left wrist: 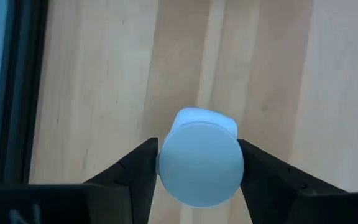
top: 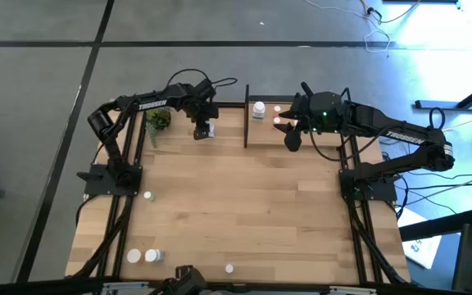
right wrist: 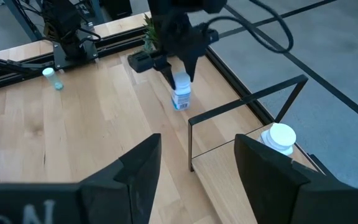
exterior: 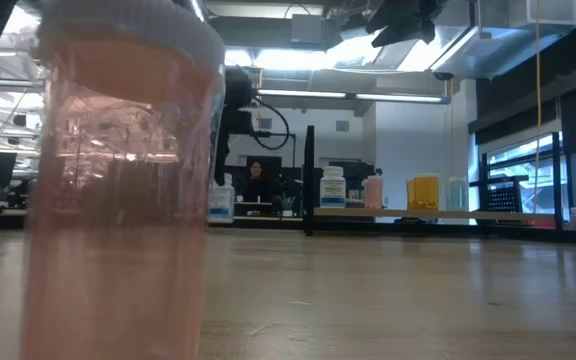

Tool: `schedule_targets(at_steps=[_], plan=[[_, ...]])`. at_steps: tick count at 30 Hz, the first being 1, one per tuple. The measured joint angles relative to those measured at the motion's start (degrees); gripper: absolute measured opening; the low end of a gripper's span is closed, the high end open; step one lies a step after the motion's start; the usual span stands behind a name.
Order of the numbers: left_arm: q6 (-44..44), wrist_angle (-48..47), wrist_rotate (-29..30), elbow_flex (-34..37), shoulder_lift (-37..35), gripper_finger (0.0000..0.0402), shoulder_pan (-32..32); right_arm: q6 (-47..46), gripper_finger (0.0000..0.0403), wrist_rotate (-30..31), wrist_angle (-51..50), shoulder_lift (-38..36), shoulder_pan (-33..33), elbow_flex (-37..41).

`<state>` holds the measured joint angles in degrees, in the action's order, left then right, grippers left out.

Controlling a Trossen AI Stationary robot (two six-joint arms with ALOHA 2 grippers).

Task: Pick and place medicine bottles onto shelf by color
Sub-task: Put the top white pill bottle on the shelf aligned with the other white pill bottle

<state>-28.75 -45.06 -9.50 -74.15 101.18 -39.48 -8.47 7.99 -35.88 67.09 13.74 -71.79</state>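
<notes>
- Light wooden tabletop (top: 244, 205), plank grain, black frame rails along both sides; grey floor beyond with cables at far right.
- Low view: office room behind, ceiling lights, windows at right, a person seated far back.
- Left gripper (top: 204, 129) at far edge of table, fingers (left wrist: 138, 171) clamped on either side of white-capped medicine bottle (left wrist: 199, 163); bottle upright just above the wood, label showing in right wrist view (right wrist: 181, 96).
- Small potted plant (top: 157, 120) just beside left gripper, toward the left rail.
- Shelf (top: 310, 135) with thin black posts, just beyond the clamped bottle on the right-arm side; white bottle (top: 259, 109) standing on it, near its black end post.
- Right gripper (top: 292, 135) above shelf, fingers (right wrist: 138, 165) apart, nothing between them; white bottle cap (right wrist: 281, 135) just outside one finger.
- Low view of shelf: white labelled bottle (exterior: 332, 187), pinkish bottle (exterior: 373, 190), yellow one (exterior: 424, 192) in a row.
- Loose bottles well apart from both grippers: one near left arm base (top: 147, 196), pair at near left (top: 144, 256), one at near edge (top: 229, 268).
- Pinkish bottle (exterior: 118, 190) hard against low camera, blocks left third, base cut off.
- Colours of the near-edge bottles too small to tell from above.
</notes>
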Motion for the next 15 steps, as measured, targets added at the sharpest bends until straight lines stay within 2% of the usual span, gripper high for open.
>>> schedule_targets(at_steps=[8, 15], plan=[[8.06, -2.58, -0.52, -0.02, -5.07, 0.0186, 2.96, 0.03, 0.0205, -0.02, 0.0, 0.0, 0.0, 0.0], [17.58, -3.98, -0.72, -0.07, -7.98, 0.0186, 10.53, 3.53, 0.0205, -0.04, 0.0, 0.0, 0.0, 0.0]])
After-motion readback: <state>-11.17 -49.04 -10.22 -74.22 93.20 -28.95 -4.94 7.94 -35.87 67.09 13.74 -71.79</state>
